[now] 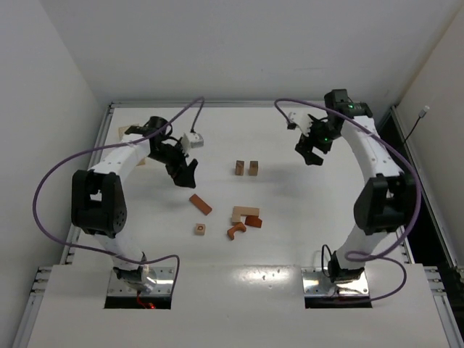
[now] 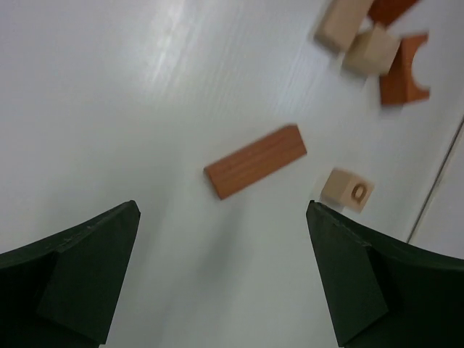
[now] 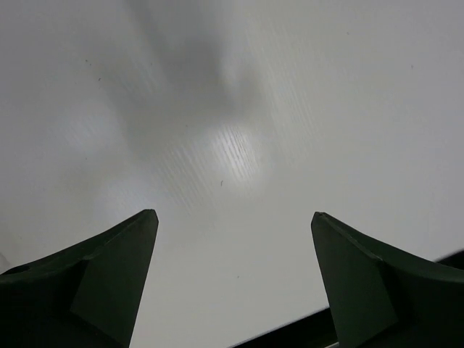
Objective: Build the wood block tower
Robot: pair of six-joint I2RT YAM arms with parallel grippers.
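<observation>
Step, prob.: first pick, nothing stacked. L gripper open, aimed at red-brown bar; R gripper open, empty. Next: lower, straddle bar.

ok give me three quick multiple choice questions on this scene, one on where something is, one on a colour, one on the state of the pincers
1. Where is the long red-brown bar?
A) flat on the table, ahead of the left pincer
B) on top of another block
C) leaning on the wall

2. What colour is the arch?
A) pale tan
B) reddish-brown
C) blue

3. How do the left pincer and the right pincer stand?
A) left shut on a cube
B) right shut on a cube
C) both open, holding nothing

Answers:
1 A: the left wrist view shows the bar lying flat just beyond the spread fingers.
2 B: it matches the bar's colour, not the pale cubes beside it.
3 C: each wrist view shows a wide gap with only bare table between the fingers.
</observation>
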